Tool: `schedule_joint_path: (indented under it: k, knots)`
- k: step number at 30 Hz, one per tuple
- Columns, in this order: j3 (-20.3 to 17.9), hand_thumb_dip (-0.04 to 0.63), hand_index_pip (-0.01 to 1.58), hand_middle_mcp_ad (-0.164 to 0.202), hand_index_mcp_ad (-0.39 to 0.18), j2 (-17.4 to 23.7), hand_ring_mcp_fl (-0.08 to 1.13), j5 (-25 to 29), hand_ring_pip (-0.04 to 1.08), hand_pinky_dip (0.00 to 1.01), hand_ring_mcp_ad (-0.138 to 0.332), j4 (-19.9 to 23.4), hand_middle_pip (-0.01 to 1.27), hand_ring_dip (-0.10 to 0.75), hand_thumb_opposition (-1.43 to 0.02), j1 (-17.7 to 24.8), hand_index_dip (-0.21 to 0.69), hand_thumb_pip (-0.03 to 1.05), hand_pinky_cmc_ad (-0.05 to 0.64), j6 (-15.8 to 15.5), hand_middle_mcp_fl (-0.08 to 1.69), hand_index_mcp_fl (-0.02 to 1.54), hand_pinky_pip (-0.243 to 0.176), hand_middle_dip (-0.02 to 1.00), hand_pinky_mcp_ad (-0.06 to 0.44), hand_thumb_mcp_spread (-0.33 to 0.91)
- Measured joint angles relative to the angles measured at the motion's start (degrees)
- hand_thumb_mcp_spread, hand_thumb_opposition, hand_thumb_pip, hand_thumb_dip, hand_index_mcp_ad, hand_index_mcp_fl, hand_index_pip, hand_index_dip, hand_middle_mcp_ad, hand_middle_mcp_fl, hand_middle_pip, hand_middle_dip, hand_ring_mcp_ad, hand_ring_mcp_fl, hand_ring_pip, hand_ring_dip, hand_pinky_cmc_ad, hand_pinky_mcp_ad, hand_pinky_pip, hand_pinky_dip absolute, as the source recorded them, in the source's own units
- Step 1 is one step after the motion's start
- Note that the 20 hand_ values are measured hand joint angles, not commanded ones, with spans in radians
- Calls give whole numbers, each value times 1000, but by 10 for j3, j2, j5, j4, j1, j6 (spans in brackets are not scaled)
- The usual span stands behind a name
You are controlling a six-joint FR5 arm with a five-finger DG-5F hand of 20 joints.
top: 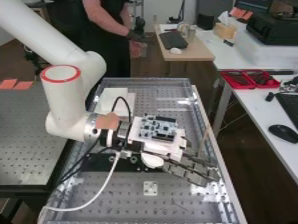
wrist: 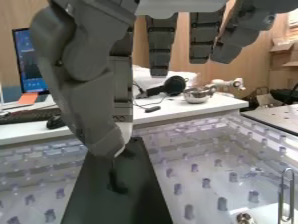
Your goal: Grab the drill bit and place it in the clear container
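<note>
Over the bench's middle, my hand (top: 188,168) points toward the bench's right side in the high view. In the wrist view, my hand (wrist: 93,85) has its thumb brought against one finger, with the other fingers hanging fairly straight. A thin dark drill bit (wrist: 116,181) hangs down from the thumb's tip, pinched there, over a black plate (wrist: 100,200); its upper end is hidden. Clear plastic walls of a wide container (top: 153,81) surround the perforated bench surface.
The black plate (top: 96,162) lies beneath my wrist. White blocks (top: 114,95) stand behind the arm. A side table (wrist: 199,111) carries a metal bowl (wrist: 197,95) and a headset (wrist: 174,86). Near the plate is a silver knob (wrist: 245,218), with a wire loop (wrist: 291,190) beside it.
</note>
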Motion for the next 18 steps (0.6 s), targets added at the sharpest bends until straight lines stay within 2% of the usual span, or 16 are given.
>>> schedule_joint_path:
  k: [7,12,18]
  knots:
    - [1,262,1339,51,-168,-2,51,-6,103,185,182,3,127,2,-937,0,51,553,260,-5,180,604,-75,173,157,546]
    - [1,265,1279,51,-168,-2,59,-8,99,182,182,9,127,9,-939,0,51,501,267,-3,201,672,-75,173,157,581]
    - [-2,265,1244,49,-168,0,63,-3,113,185,185,19,127,9,-953,0,51,494,284,7,202,709,-59,173,161,606]
